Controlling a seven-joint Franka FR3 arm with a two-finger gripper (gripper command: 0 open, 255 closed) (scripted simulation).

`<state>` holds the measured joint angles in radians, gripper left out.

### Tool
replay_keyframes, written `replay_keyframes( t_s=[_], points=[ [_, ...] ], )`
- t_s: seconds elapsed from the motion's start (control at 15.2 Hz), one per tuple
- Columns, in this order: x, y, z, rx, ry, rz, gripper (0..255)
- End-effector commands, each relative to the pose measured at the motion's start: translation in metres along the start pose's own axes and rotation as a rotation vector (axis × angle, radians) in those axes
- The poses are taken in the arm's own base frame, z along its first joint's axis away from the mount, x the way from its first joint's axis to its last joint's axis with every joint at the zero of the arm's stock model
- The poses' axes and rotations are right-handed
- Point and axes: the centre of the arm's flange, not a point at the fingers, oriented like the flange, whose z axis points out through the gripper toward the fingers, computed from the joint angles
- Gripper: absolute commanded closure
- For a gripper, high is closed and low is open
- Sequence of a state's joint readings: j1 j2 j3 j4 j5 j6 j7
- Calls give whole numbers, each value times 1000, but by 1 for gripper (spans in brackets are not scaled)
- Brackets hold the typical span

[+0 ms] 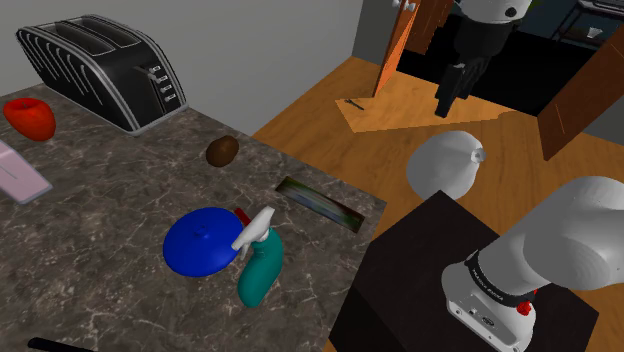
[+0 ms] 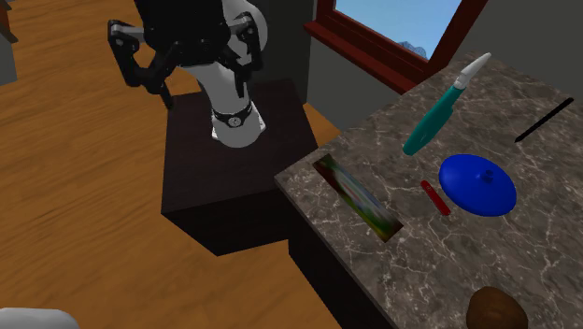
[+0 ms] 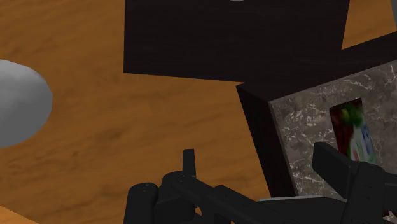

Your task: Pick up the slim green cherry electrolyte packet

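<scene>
Black gripper (image 3: 257,156) unclenched, jaws spread, nothing between them; hangs over wood floor (image 3: 127,114) beside stand (image 3: 235,38), off counter (image 1: 120,180), probably ready pose with approach not begun. Slim green packet (image 3: 351,130) with red patches flat on marbled counter, at edge near stand, well apart from gripper. Thin and flat, so likely needs pinch across narrow width. Farther in: blue disc (image 1: 203,240), teal spray bottle (image 1: 258,265) on side, opaque, contents unseen. Toaster (image 1: 100,60) at shoulder view's far left, nothing showing in slots

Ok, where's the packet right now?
In the shoulder view, the packet lies flat at the right edge of the counter, nearest the stand, just right of the blue plate and spray bottle.
</scene>
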<state>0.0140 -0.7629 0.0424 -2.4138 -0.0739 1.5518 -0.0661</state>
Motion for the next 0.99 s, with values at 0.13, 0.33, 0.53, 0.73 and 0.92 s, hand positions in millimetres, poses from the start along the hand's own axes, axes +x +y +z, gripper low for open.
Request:
replay_keyframes(
  t_s=[0.13, 0.33, 0.53, 0.73, 0.92],
  points=[
    [10, -18, 15, 7, 9, -7, 0],
    [24, -45, 37, 18, 21, -18, 0],
    [38, -72, 58, 29, 34, -29, 0],
    [52, -100, 79, 40, 47, -39, 0],
    [67, -129, 99, 51, 60, -50, 0]
  ],
)
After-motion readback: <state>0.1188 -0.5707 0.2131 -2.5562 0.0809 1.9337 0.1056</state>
